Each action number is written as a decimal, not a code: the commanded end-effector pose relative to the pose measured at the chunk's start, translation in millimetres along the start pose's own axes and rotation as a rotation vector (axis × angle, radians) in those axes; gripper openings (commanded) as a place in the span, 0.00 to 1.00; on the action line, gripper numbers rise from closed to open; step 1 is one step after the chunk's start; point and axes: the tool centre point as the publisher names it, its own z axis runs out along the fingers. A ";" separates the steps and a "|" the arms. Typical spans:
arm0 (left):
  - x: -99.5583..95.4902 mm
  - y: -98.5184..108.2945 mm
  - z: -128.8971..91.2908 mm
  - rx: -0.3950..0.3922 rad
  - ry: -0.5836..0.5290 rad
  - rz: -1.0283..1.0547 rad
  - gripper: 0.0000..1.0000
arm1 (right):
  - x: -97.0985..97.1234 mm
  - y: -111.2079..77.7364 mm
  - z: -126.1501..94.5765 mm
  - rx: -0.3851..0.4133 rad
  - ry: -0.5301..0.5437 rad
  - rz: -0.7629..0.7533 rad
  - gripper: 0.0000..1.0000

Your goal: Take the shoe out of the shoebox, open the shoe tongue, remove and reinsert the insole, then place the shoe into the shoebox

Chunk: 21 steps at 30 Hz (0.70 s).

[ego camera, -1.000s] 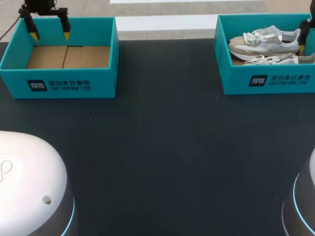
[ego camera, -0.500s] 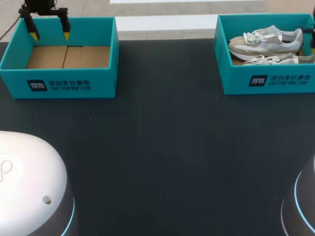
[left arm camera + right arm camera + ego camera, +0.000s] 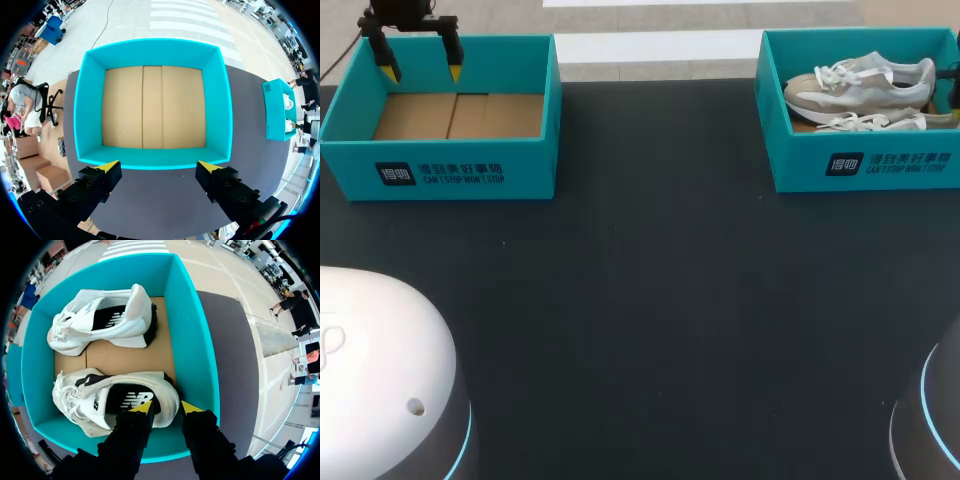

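In the right teal shoebox (image 3: pixel 860 165) lie two white-and-beige shoes, toes pointing left. My right gripper (image 3: pixel 165 407) stands at the heel of the nearer shoe (image 3: pixel 100 400) (image 3: pixel 875 122). One yellow fingertip (image 3: pixel 142 406) is inside the heel opening on the insole and the other is outside, so it is closing on the heel. The other shoe (image 3: pixel 100 317) (image 3: pixel 860 85) stands on its sole at the far wall. My left gripper (image 3: pixel 420 72) (image 3: pixel 157 167) hangs open high over the near side of the empty left box (image 3: pixel 440 170).
The empty left box (image 3: pixel 155 157) shows only its brown cardboard floor (image 3: pixel 152 107). Dark tabletop (image 3: pixel 650 300) stretches between and in front of both boxes. My two arm bases fill the near corners of the head view.
My right gripper has shifted right toward the head view's edge and narrowed its fingers around the nearer shoe's heel. The left arm and both shoes have kept still.
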 end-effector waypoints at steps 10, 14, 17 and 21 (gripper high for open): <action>0.0 0.0 0.0 0.000 0.000 0.000 1.00 | 2.6 3.7 34.7 0.015 0.038 -0.001 0.33; 0.0 0.0 0.0 0.000 0.000 0.000 1.00 | 5.1 2.5 44.2 0.013 0.034 -0.009 0.27; 0.0 0.0 0.0 0.000 0.000 0.000 1.00 | 4.0 0.7 48.2 0.026 0.013 0.007 0.00; 0.0 0.0 0.0 0.000 0.000 0.000 1.00 | 1.4 -3.4 39.7 0.030 -0.011 0.020 0.00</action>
